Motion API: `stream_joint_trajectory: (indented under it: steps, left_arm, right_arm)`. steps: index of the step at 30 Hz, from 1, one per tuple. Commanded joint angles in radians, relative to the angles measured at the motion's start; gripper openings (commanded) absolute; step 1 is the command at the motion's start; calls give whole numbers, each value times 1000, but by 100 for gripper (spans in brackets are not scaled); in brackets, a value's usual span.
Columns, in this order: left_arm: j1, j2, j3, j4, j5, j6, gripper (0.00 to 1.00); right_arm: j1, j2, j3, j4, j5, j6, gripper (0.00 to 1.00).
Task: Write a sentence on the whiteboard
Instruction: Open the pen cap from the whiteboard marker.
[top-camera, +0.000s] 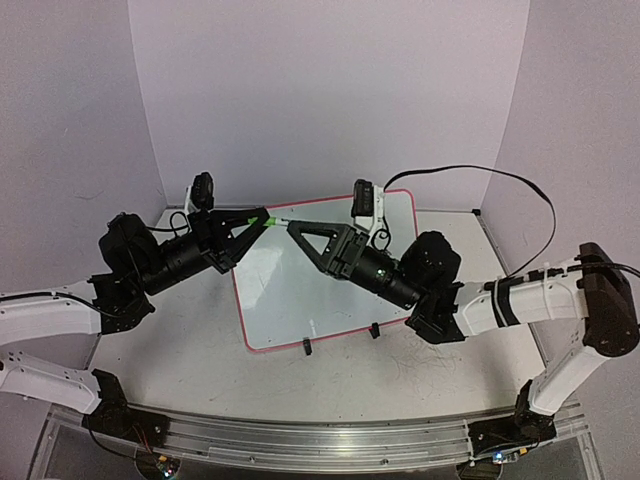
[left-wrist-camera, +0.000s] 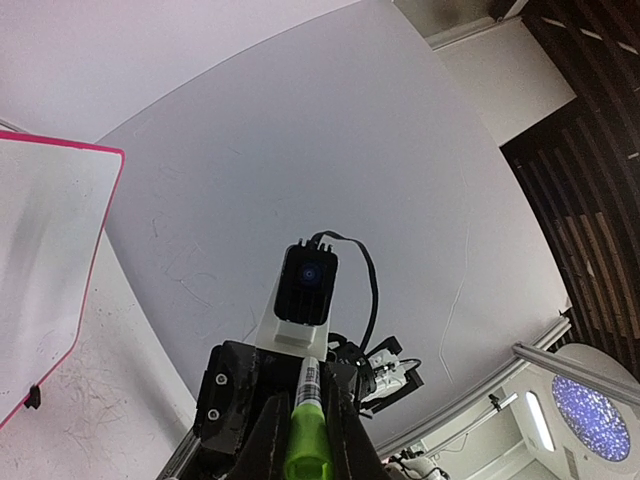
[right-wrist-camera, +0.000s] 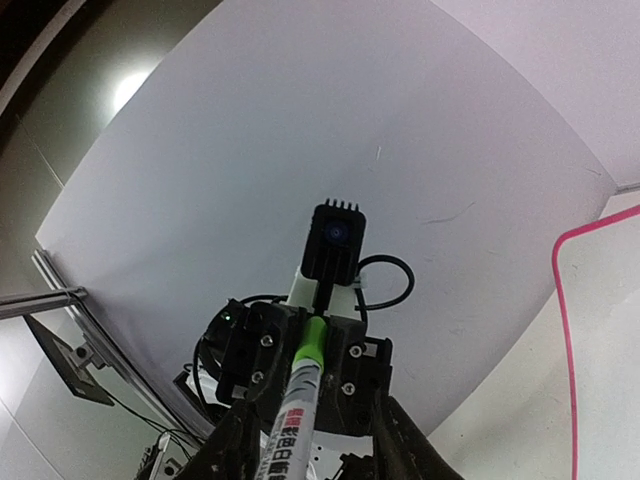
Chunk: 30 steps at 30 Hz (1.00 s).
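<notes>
From my overhead feed, a pale table (top-camera: 200, 370) is enclosed by plain lilac walls (top-camera: 330, 90). My two arms reach in from the near edge, the left arm (top-camera: 60, 315) white with a black wrist, the right arm (top-camera: 540, 295) the same, a black cable (top-camera: 530, 190) looping behind it. The whiteboard (top-camera: 290, 300) lies flat at mid-table, turned at an angle, its thin pink-red rim all round and its face showing white. It sits below and beyond both wrists. The left gripper (top-camera: 262, 220) and right gripper (top-camera: 292, 228) point at each other above the board's far left corner, tips nearly meeting. A marker (top-camera: 275, 221) bridges them. In the left wrist view, my left fingers (left-wrist-camera: 340, 440) are clamped on the marker's green cap (left-wrist-camera: 306, 435), with its white barrel pointing at the right arm's camera (left-wrist-camera: 307, 283). In the right wrist view, the barrel (right-wrist-camera: 292, 405) runs between my right fingers (right-wrist-camera: 240, 435), with a gap showing on one side. They do not grip it yet. Two small black clip feet (top-camera: 307, 347) sit at the board's near edge.
</notes>
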Motion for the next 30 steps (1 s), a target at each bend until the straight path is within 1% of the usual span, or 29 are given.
stream_joint_trajectory:
  steps: [1,2,5,7,10,12,15,18,22,26,29,30]
  left_arm:
    - [-11,-9,-13,0,96,14,0]
    - [-11,-15,-18,-1,94,14,0]
    - [-11,-32,-28,-10,88,19,0]
    - [-11,-38,-30,-16,84,21,0]
    - [-11,-42,-32,-21,81,21,0]
    - [-11,-43,-31,-24,80,20,0]
    - [-11,-37,-27,-25,84,19,0]
    - [-11,-34,-22,-26,90,16,0]
    - [-11,-39,-24,-27,90,17,0]
    - [-11,-40,-31,-29,90,18,0]
    - [-11,-41,-33,-29,88,19,0]
    - [-11,-42,-32,-30,88,20,0]
  right_arm:
    - [-19,-74,-1,-113,-118,-28,41]
    - [-20,-91,-20,-116,-116,-28,43]
    - [-28,-139,-55,-123,-113,-45,54]
    - [-29,-159,-56,-137,-122,-66,60]
    - [-29,-165,-44,-162,-138,-85,61]
    - [-29,-154,-31,-170,-157,-86,56]
    - [-30,-95,29,-187,-235,-80,43]
    - [-27,-57,63,-184,-261,-73,37]
    - [-28,-50,71,-183,-234,-80,33]
    - [-28,-55,65,-183,-190,-75,33]
    - [-29,-77,42,-182,-152,-75,38]
    - [-29,-84,37,-182,-149,-76,38]
